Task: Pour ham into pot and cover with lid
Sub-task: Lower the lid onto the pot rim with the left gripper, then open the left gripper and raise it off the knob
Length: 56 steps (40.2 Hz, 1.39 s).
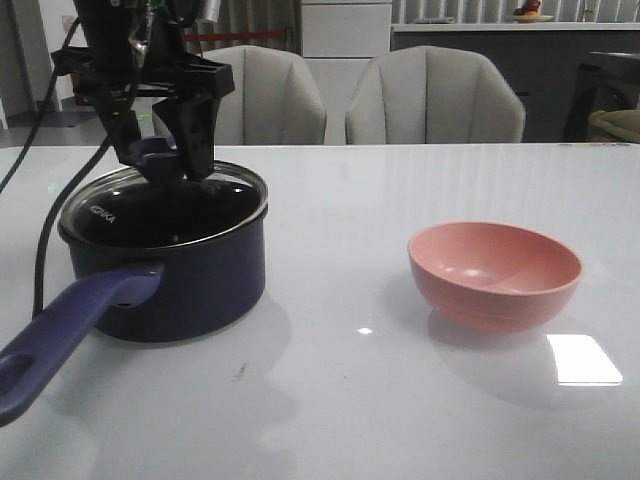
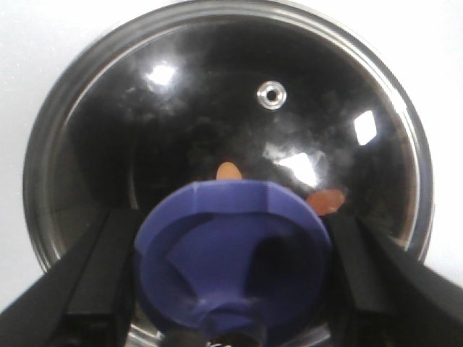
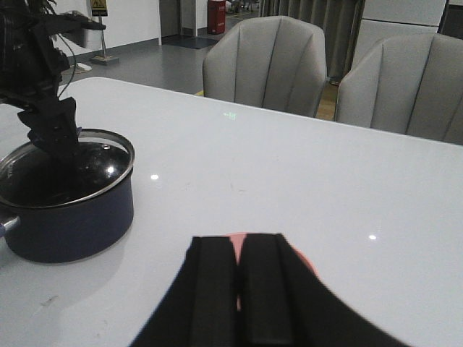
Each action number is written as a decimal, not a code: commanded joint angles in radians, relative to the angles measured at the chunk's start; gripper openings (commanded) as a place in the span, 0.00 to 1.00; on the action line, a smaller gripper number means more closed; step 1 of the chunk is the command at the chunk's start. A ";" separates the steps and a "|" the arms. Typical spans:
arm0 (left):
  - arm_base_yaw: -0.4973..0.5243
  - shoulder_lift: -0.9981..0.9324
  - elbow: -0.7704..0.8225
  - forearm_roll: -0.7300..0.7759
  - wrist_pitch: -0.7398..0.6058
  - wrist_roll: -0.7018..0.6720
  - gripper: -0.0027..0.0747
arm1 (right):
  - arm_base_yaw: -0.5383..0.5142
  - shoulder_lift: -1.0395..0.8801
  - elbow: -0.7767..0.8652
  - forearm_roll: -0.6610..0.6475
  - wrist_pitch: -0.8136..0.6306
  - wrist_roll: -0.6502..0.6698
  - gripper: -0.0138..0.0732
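Sitting on the navy saucepan [image 1: 175, 285], rim slightly tilted: glass KONKA lid [image 1: 160, 205], with ham chunks [image 2: 325, 201] showing beneath the glass. Straddling the purple-blue knob [image 2: 231, 253] directly from above: left gripper [image 1: 165, 160], fingers flanking it, contact unclear. Hanging closed near the empty pink bowl [image 1: 495, 272]: right gripper [image 3: 239, 289].

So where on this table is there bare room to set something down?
Bare tabletop lies between the pot and the pink bowl, along the near edge in front of both, and behind the bowl toward the chairs. The left side is crowded: the left end effector sits at the lid knob.
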 commanded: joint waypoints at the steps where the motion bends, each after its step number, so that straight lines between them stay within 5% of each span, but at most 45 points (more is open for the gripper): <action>1: -0.001 -0.067 -0.022 -0.038 0.066 -0.003 0.40 | 0.002 0.004 -0.030 -0.002 -0.073 -0.007 0.33; 27: -0.001 -0.084 0.019 -0.025 0.066 -0.003 0.41 | 0.002 0.004 -0.030 -0.002 -0.073 -0.007 0.33; 42: -0.001 -0.084 0.019 0.000 0.066 -0.003 0.80 | 0.002 0.004 -0.030 -0.002 -0.073 -0.007 0.33; 56: -0.001 -0.099 -0.043 0.012 0.066 -0.003 0.81 | 0.002 0.004 -0.030 -0.002 -0.073 -0.007 0.33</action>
